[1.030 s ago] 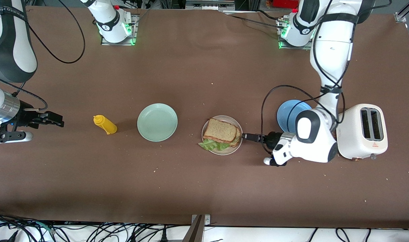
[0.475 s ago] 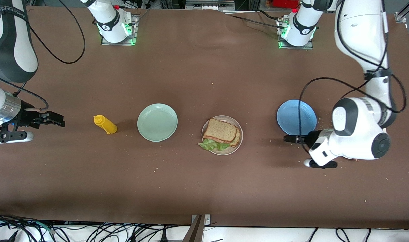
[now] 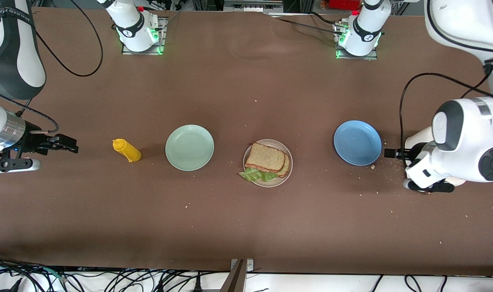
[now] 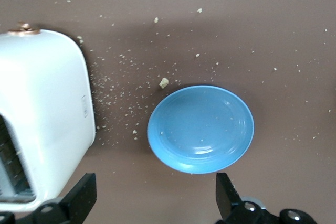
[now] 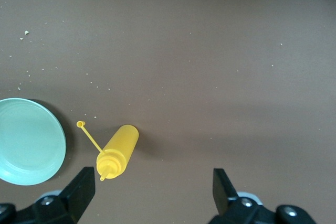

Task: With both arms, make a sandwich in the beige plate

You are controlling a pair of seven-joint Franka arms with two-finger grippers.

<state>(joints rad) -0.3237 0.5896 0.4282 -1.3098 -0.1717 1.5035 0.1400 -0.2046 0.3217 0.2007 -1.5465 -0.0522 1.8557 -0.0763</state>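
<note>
The beige plate (image 3: 287, 177) served as the landmark, near the middle of the table (image 3: 246, 227). The sandwich (image 3: 267, 162) lay on it, its lettuce sticking out toward the front camera. Beside the beige plate, toward the right arm's end, sat the mint plate (image 3: 189, 147), and past that lay the mustard bottle (image 3: 127, 150) on its side. Toward the left arm's end from the beige plate, slightly farther from the front camera, sat the blue plate (image 3: 357, 142). The toaster (image 4: 42, 114) stood past the blue plate, crumbs (image 4: 118, 85) scattered between them.
</note>
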